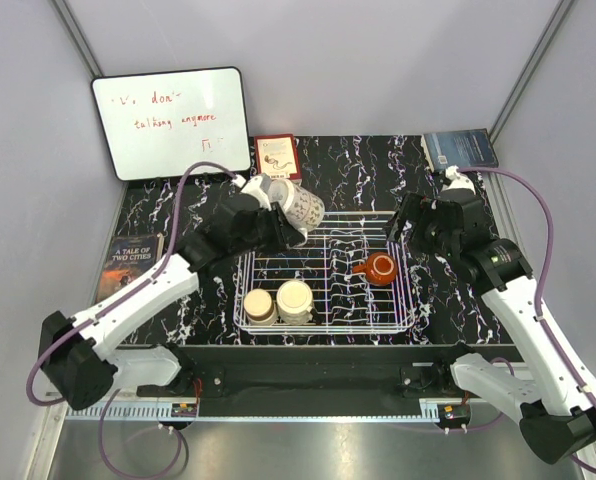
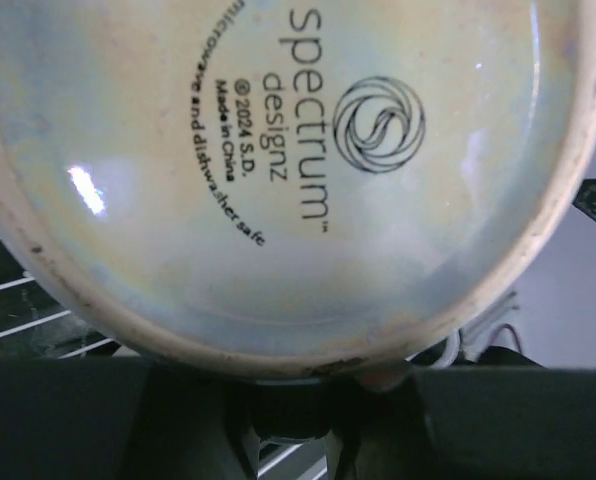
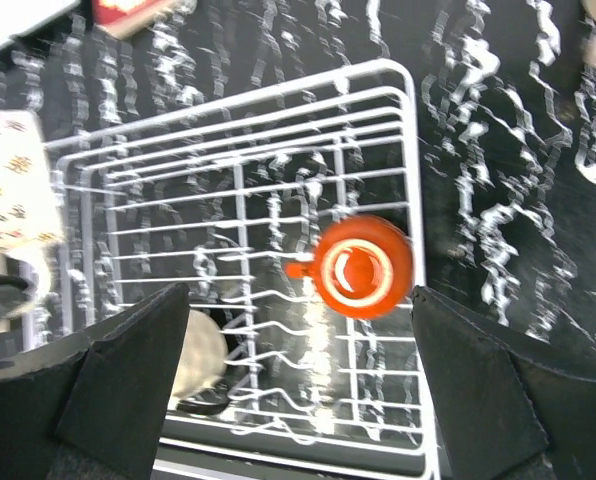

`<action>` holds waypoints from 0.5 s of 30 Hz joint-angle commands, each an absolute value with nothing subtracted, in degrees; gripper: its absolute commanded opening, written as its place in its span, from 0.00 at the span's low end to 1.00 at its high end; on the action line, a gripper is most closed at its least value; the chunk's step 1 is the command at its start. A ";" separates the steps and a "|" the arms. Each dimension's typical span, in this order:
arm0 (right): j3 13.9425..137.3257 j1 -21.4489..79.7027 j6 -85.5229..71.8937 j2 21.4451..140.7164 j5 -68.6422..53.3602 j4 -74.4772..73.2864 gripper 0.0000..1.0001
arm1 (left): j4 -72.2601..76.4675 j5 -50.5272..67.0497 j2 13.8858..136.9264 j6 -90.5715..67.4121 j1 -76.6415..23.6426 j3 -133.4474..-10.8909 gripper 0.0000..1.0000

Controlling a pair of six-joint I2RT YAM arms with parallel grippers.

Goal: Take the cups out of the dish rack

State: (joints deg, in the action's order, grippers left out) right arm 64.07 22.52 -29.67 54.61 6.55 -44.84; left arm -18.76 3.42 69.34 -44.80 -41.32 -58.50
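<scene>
Cream mug (image 1: 296, 205) with a small printed pattern is clamped in my left claw (image 1: 284, 226). The fingers are drawn in tight on it and the mug is tipped over on its side. It hangs above the rear-left corner of the dish rack (image 1: 318, 330), clear of the wires. Left wrist view is nearly all the mug's glazed base, maker's print readable, with my dark fingers (image 2: 78, 420) along the bottom edge.

My right claw (image 1: 409, 228) is spread fully wide with nothing in it. It hovers over the right rear part of the rack. In the right wrist view the two pads (image 3: 128, 380) frame the reddish-brown cup (image 1: 380, 267). That cup sits on the rack floor at the right side with its handle pointing left, and the claw is not touching it. Can't tell if it's upright or upside down.

Two more cups stand side by side, touching or nearly so, in the rack's front-left corner: tan-brown cup (image 1: 259, 305) on the left, cream cup (image 1: 294, 299) on the right.

The rack rests on a black marbled table (image 1: 358, 165). A whiteboard (image 1: 170, 120) leans at the back left, with a red book (image 1: 276, 155) just beside it. A blue book (image 1: 460, 150) lies at the back right and a dark book (image 1: 130, 262) at the left edge. There's a pinkish blur at the top right corner of the right wrist view; can't tell what it is.
</scene>
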 commanded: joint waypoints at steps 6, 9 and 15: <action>65.31 23.03 -33.57 52.39 -7.28 -31.58 1.00 | 27.36 35.13 63.72 -59.66 -35.95 -46.94 0.00; 63.46 23.03 -35.68 51.59 -13.00 -26.13 1.00 | 40.53 40.14 64.95 -66.86 -35.51 -43.60 0.00; 61.52 22.94 -39.28 50.89 -21.17 -18.12 1.00 | 68.94 45.78 72.06 -84.27 -34.19 -37.36 0.00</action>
State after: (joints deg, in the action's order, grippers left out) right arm 62.33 22.61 -36.18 51.75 -12.62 -27.68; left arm 33.04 37.85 69.89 -71.59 -35.16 -38.52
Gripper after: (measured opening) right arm 0.994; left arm 0.262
